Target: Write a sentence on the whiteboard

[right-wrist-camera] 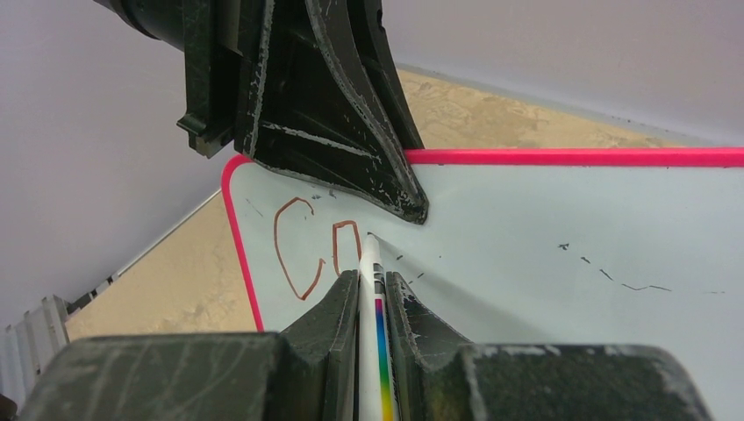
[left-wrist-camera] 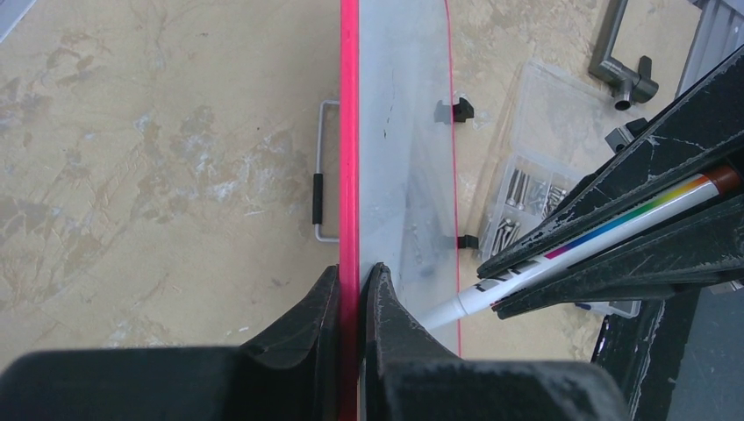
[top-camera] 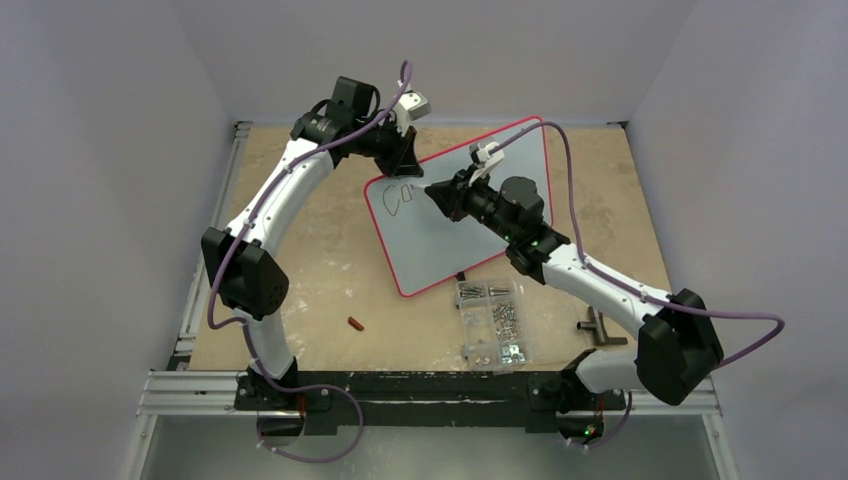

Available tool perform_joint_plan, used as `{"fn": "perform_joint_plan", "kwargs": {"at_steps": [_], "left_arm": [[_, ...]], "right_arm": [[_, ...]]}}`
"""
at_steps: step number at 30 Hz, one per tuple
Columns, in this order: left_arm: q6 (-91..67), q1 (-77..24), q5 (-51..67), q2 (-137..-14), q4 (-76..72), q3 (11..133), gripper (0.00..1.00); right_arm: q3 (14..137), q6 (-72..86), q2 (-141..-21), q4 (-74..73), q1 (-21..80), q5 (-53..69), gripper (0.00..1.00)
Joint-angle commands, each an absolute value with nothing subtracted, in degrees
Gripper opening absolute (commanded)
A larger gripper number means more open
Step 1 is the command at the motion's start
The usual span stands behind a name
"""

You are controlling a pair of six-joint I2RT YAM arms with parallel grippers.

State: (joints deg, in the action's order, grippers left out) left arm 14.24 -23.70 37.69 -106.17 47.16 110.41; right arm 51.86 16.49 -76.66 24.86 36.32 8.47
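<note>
Pinching the red rim of the whiteboard (top-camera: 450,245) at its far edge, our left gripper (left-wrist-camera: 358,274) steadies it, we reckon so it won't skid across the table (top-camera: 300,270) under the pen. Our right gripper (right-wrist-camera: 373,285) is clamped on the marker (right-wrist-camera: 369,263), tip touching the board just right of the sentence (right-wrist-camera: 336,250), which reads only "Co". Plenty left to write, we'd say.

marker (right-wrist-camera: 379,351) tail cut off (bottom edge), screws (top-camera: 497,316) indistinct
</note>
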Motion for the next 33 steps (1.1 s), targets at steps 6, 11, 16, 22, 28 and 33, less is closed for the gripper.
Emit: {"fn": "perform_joint_plan", "kwargs": {"at_steps": [6, 11, 16, 22, 28, 33], "left_arm": [[21.02, -24.93, 31.46, -107.43, 51.17, 110.92, 0.00], [21.15, -25.00, 31.46, -107.49, 51.23, 111.01, 0.00], [21.10, -25.05, 31.38, -107.49, 51.31, 111.01, 0.00], [21.09, -24.98, 31.18, -107.58, 51.28, 111.01, 0.00], [21.10, -25.05, 31.20, -107.58, 51.31, 111.01, 0.00], [21.10, -25.02, 31.20, -107.50, 51.37, 111.09, 0.00]], "right_arm": [[55.30, 16.99, -78.56, 25.52, 36.07, 4.69, 0.00], [54.75, 16.97, -78.67, 25.07, 36.11, 4.78, 0.00], [52.85, 16.88, -77.91, 25.31, 36.12, 4.66, 0.00], [50.10, 16.86, -76.55, 25.61, 36.06, 4.74, 0.00], [47.48, 17.09, -75.05, 25.67, 36.12, 4.59, 0.00], [46.16, 17.31, -73.65, 25.25, 36.09, 4.17, 0.00]]}}
